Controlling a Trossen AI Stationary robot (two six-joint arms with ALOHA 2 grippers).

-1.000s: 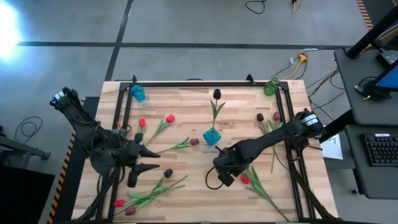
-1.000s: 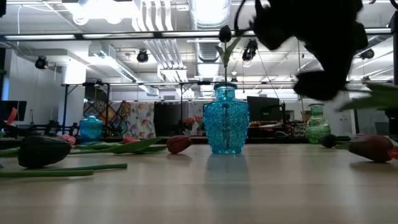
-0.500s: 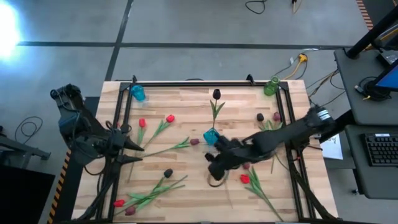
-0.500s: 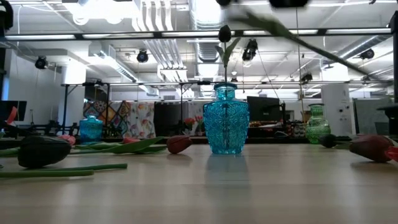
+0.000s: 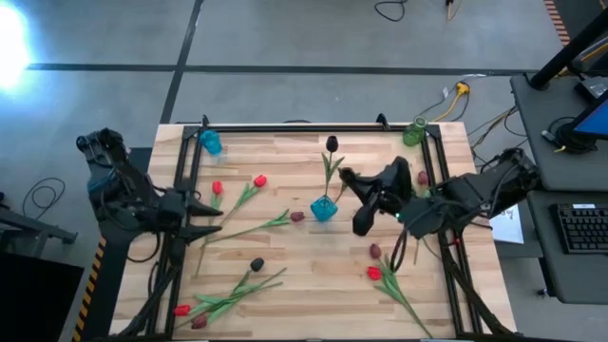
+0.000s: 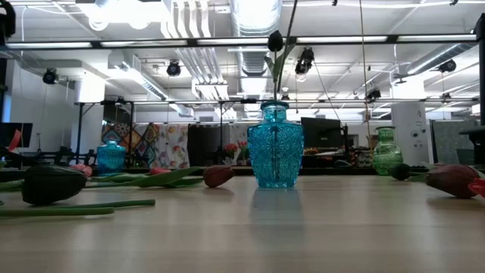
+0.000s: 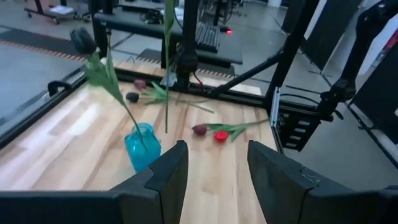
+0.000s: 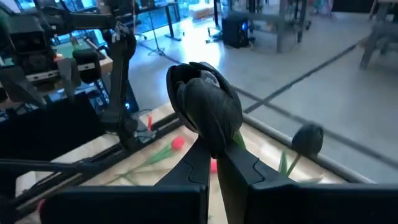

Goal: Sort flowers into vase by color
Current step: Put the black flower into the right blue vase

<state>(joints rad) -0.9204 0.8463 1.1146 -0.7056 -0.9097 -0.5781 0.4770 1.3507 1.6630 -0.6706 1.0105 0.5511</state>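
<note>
We see the right gripper raised above the surface, just right of the teal vase at mid-surface. Its fingers are clamped on the stem of a black tulip, head just past the tips; in the low view its stem hangs above the vase mouth. The vase already holds one black tulip.

Left gripper waits at the surface's left side, fingers parted, nothing btwn them.

Other flowers lie loose: red ones at left, a bunch near the front-left, a red and a maroon head front-right. A blue vase and a green vase stand at the far corners.
</note>
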